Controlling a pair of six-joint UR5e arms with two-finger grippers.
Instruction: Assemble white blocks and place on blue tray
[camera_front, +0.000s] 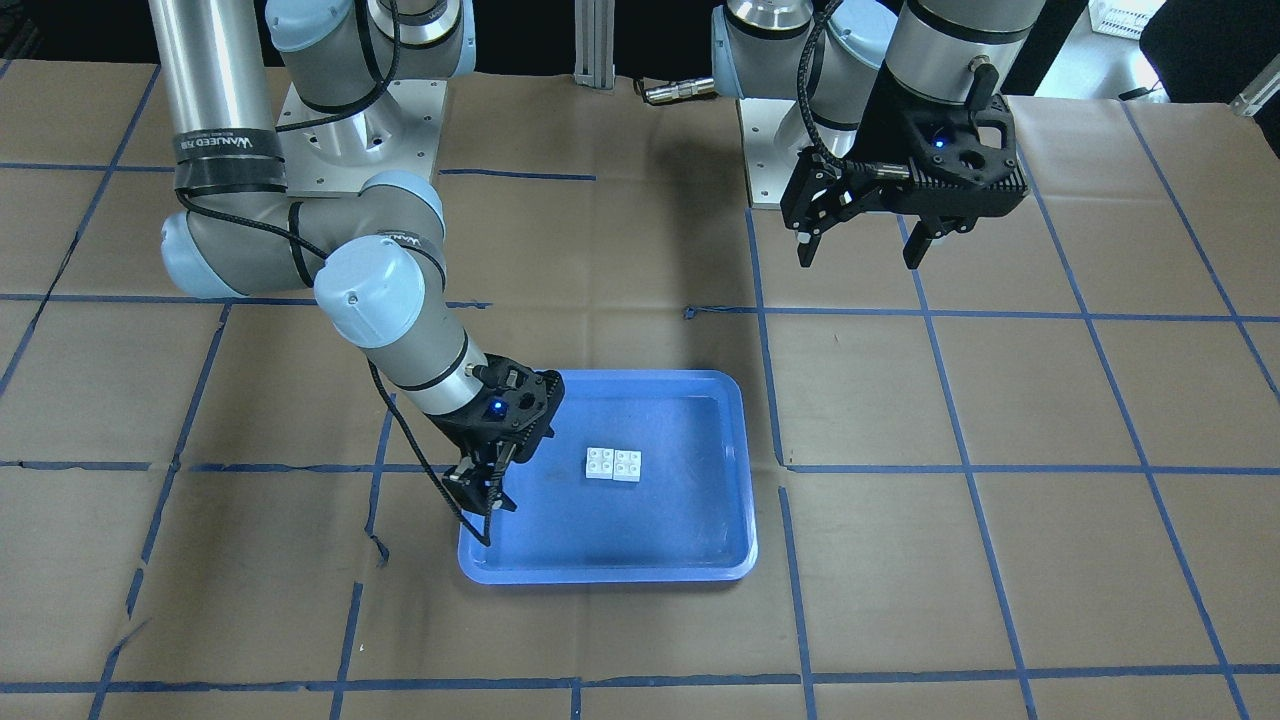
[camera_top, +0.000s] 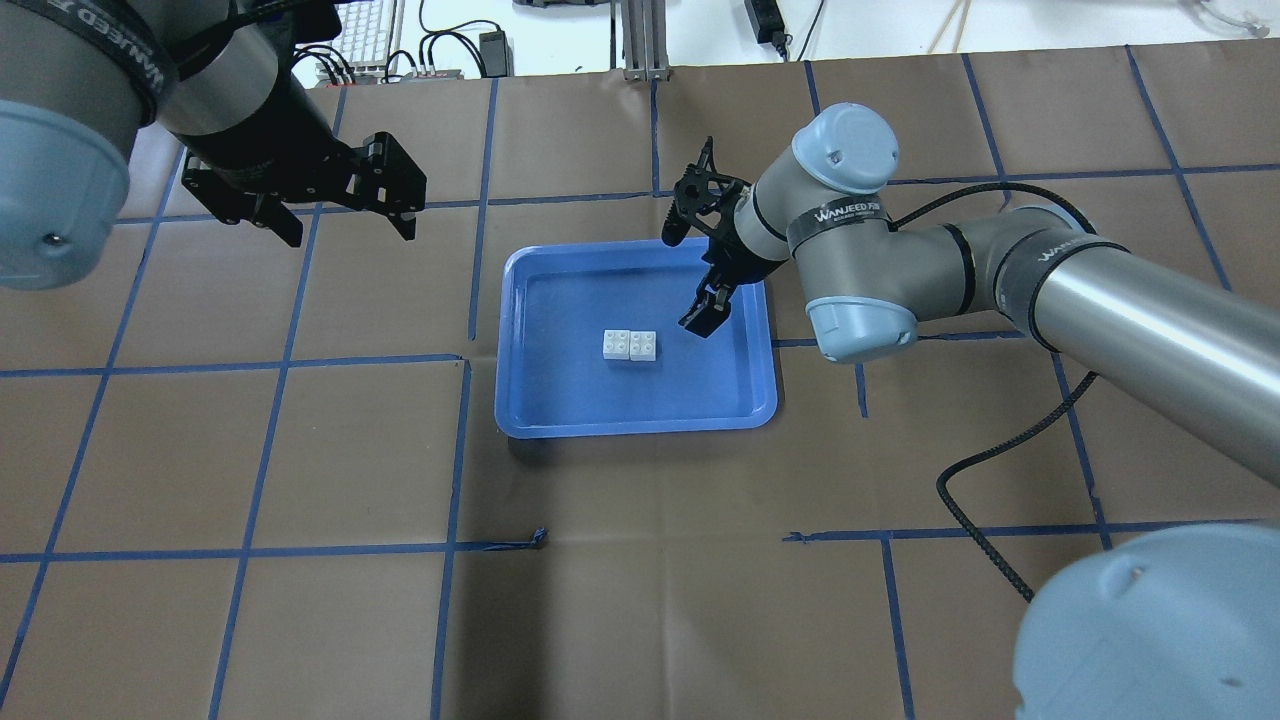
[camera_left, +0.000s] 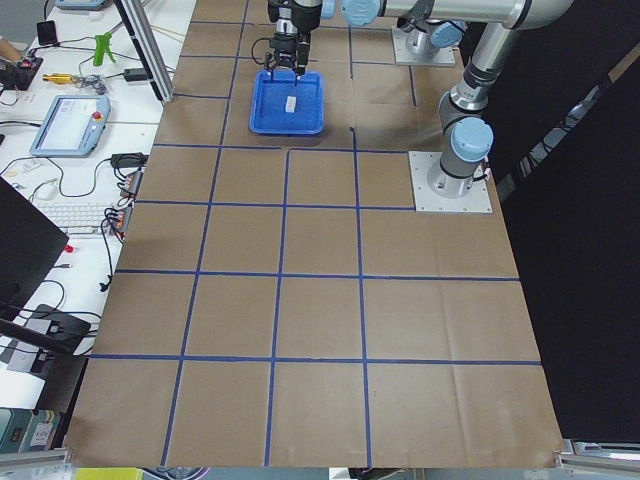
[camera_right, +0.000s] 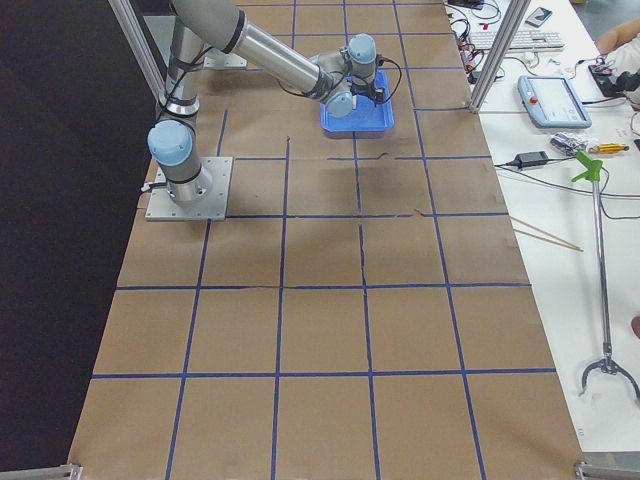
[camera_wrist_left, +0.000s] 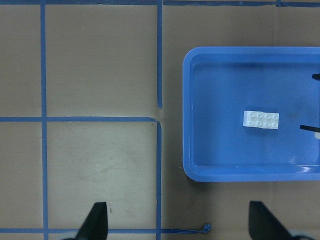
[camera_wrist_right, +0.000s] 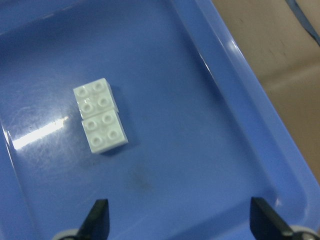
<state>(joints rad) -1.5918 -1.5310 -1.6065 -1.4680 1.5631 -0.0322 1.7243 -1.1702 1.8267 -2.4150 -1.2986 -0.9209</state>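
Observation:
The two white blocks (camera_front: 613, 464) lie side by side and touching on the floor of the blue tray (camera_front: 600, 575), studs up. They also show in the overhead view (camera_top: 630, 345), the left wrist view (camera_wrist_left: 261, 119) and the right wrist view (camera_wrist_right: 100, 116). My right gripper (camera_top: 687, 278) is open and empty, tilted over the tray's right part, beside the blocks and apart from them. My left gripper (camera_top: 350, 235) is open and empty, held high over the table, well left of the tray (camera_top: 640, 425).
The table is covered with brown paper (camera_top: 640, 600) marked by blue tape lines. A black cable (camera_top: 985, 500) hangs from the right arm over the table. Both arm bases (camera_front: 360, 150) stand at the table's robot side.

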